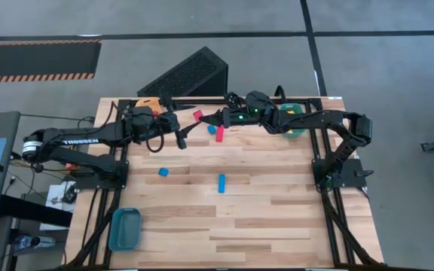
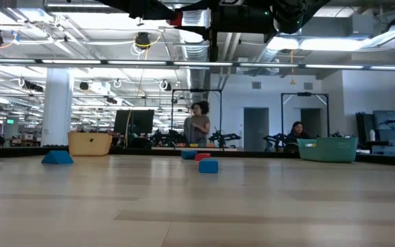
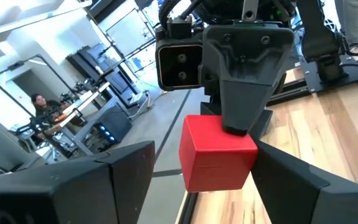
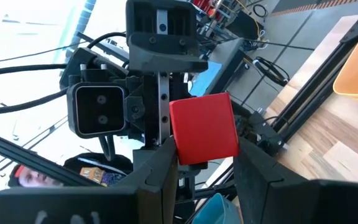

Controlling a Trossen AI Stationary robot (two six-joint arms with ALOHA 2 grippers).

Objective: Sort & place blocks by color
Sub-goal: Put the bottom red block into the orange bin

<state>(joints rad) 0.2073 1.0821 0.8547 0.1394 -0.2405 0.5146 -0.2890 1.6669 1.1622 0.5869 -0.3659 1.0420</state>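
Observation:
A red cube (image 1: 197, 115) hangs in the air above the table's far middle, between my two grippers; it shows at the top of the low view (image 2: 175, 18). My right gripper (image 1: 206, 117) (image 4: 204, 163) reaches in from the right and is shut on the cube (image 4: 204, 127). My left gripper (image 1: 185, 123) (image 3: 207, 190) faces it from the left, open, with its fingers standing on either side of the cube (image 3: 216, 155). On the table lie a red block (image 1: 219, 134), a small blue block (image 1: 212, 129), a blue cube (image 1: 163, 172) and a blue bar (image 1: 221, 183). My right gripper pinches the red cube between its two fingers, on two opposite faces (image 4: 180, 149). No finger lies over the face turned toward the left wrist camera. The fingers come level from the table's right. The cube is lifted clear, high above the table.
An orange bin (image 1: 148, 105) stands at the far left, a green bin (image 1: 294, 120) at the far right and a teal bin (image 1: 124, 228) at the near left edge. A black slanted box (image 1: 191, 74) sits beyond the far edge. People sit in the room behind.

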